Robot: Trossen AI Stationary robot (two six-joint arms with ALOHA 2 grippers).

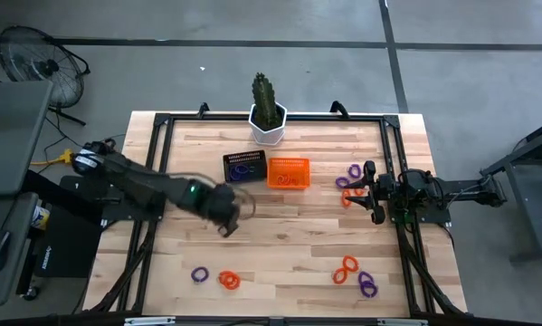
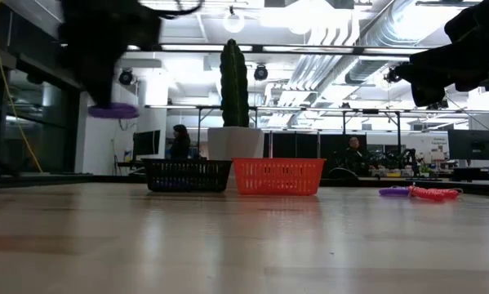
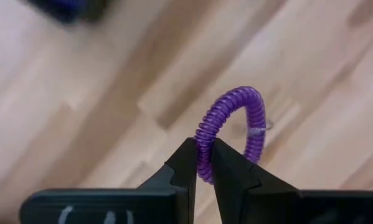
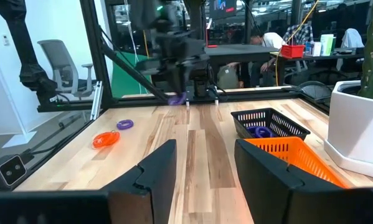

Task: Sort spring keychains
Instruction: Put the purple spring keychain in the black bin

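Pinched between our left gripper (image 3: 204,163) fingertips, a purple coiled plastic spring keychain (image 3: 226,127) hangs above the table, near the black mesh basket (image 1: 244,167) holding purple ones. Our right gripper (image 4: 205,168) waits, fingers apart.

Quick count: 2 mesh baskets on the desk (image 1: 280,244), 1 black (image 1: 244,167) and 1 orange (image 1: 288,172). 1 potted cactus (image 1: 267,110). Loose keychains are tangled, so I can't get a firm number.
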